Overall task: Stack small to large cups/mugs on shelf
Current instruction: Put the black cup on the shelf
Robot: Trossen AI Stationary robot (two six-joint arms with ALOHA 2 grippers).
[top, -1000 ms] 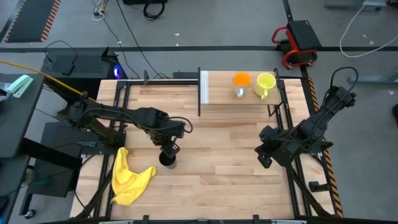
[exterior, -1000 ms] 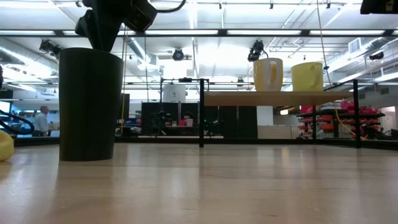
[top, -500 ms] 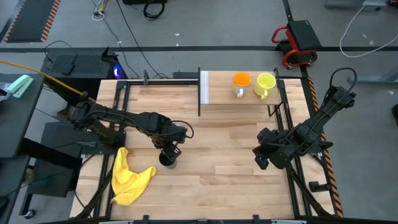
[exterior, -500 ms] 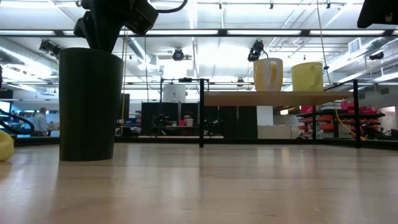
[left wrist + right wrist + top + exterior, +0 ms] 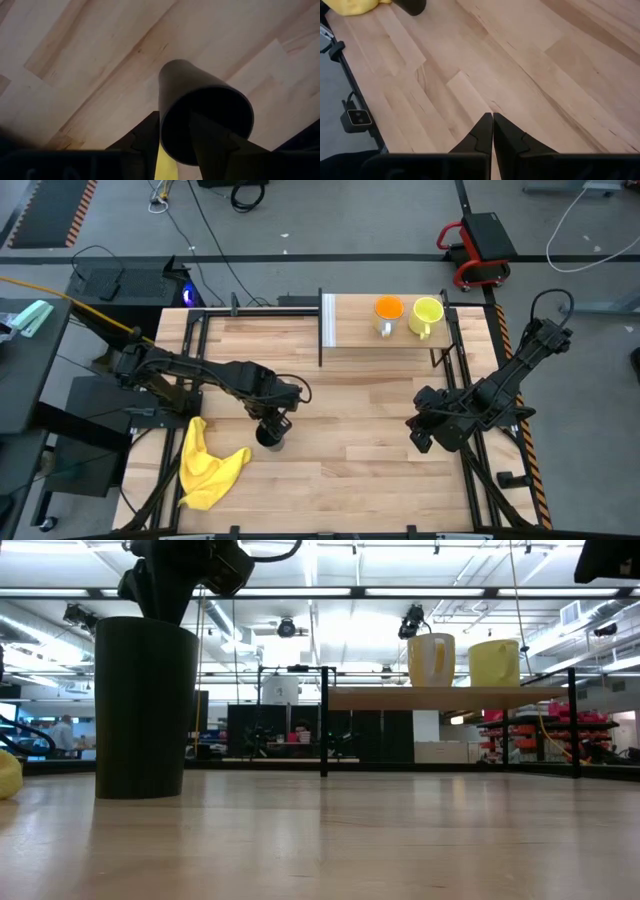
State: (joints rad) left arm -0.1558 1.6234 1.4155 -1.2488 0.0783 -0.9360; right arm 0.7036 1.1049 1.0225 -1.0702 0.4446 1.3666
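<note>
Black cup [image 5: 269,437] stands upright on the surface [image 5: 350,450], right under the left jaws [image 5: 273,423], which straddle its rim: in the left wrist view one finger [image 5: 145,137] lies outside the wall and the other [image 5: 207,140] reaches into the mouth of the cup [image 5: 200,112]. The jaws are part open, spread much wider than the wall; they only bracket it and do not pinch it. In the low view the cup [image 5: 144,707] rests flat on the wood with the left jaws [image 5: 165,585] at its top edge. Just beside these jaws, toward the near left corner, lies a yellow cloth [image 5: 205,464], close to the cup but not touching it; a sliver of it [image 5: 166,162] shows between the fingers. Far across the surface from the left jaws stands the shelf [image 5: 390,335], with a white end panel [image 5: 328,320] and black posts. On it sit the orange mug [image 5: 388,311] and, just beside it, the yellow-green mug [image 5: 427,313], both upright. Bare wood lies between cup and shelf, with nothing in the way. The right jaws [image 5: 420,430] hang over the right part of the surface, well apart from the cup and the shelf, pressed together and holding nothing; the right wrist view shows the fingers [image 5: 482,132] meeting over bare planks.
</note>
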